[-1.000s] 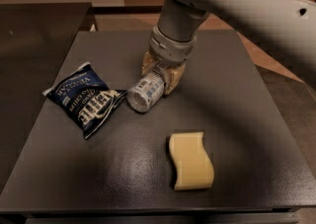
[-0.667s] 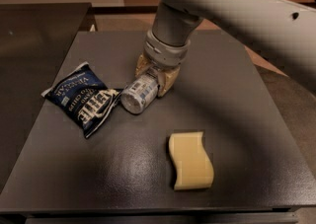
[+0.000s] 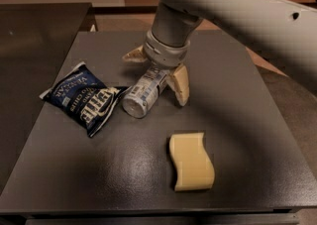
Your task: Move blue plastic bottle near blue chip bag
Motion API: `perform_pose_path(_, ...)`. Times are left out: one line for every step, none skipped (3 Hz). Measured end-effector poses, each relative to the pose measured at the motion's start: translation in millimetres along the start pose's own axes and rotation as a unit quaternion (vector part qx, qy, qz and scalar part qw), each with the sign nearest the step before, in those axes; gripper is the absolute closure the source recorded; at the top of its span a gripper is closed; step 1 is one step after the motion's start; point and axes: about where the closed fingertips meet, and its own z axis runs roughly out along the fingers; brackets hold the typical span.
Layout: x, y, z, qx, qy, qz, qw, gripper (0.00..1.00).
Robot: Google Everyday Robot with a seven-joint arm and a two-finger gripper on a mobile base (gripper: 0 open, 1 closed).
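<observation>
The hand (image 3: 154, 80) hung low over the middle of the dark tabletop (image 3: 237, 120), pointing down from the thick pale arm (image 3: 237, 11) that came in from the upper right. Its two tan fingers (image 3: 181, 86) were spread apart and clamped on nothing: one stuck out to the left near the wrist, the other reached down on the right. The blue plastic bottle (image 3: 144, 91) lay on its side between them, directly beneath the hand, its upper end hidden under the wrist and its round base turned toward the lower left. The right finger stood just beside the bottle's flank, possibly brushing it, though the angle left that unclear; the left finger was clear of it. The bottle's base sat just beside the right edge of the blue chip bag (image 3: 81, 98), which lay flat and crinkled to the left of the hand. A pale yellow wavy sponge (image 3: 190, 162) rested nearer the front edge, well apart from bottle and bag.
</observation>
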Motion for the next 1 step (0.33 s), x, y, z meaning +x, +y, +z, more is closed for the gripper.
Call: perform_pose_path(0.0,0.0,0.0,0.0,0.0,0.0,1.0,0.0)
